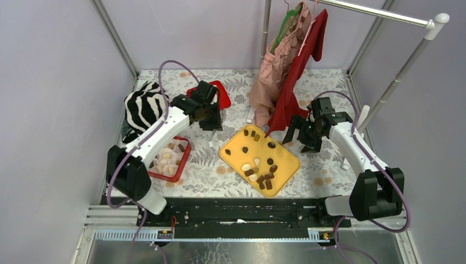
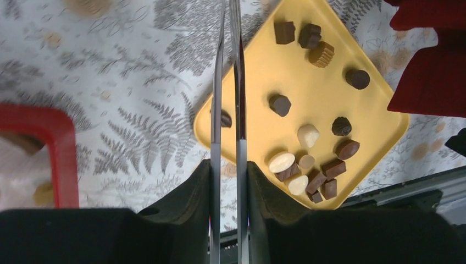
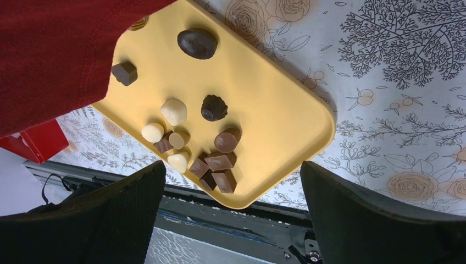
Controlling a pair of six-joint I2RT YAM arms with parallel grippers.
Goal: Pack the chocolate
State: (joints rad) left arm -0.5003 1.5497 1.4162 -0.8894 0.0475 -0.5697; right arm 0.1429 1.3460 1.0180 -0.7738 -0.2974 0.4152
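Chocolate (image 1: 262, 177) scattered on yellow tray (image 1: 286, 158) (more in red box (image 1: 185, 158)), left gripper (image 2: 229, 22) narrowed on metal tongs; right gripper (image 3: 232, 190) spread wide, empty.

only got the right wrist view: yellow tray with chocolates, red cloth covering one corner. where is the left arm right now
Observer: The left gripper hangs over the leaf-patterned tablecloth, just past the left corner of the flat yellow plastic tray, toward the back wall.
Operator: and its jaws
Observer: In the left wrist view they stand a narrow slit apart, with metal tongs held between them.
Operator: whats in the covered corner
Observer: Behind the hanging red cloth garment sit three chocolates: a dark brown square piece, a dark brown rounded piece and a tan ridged round piece.
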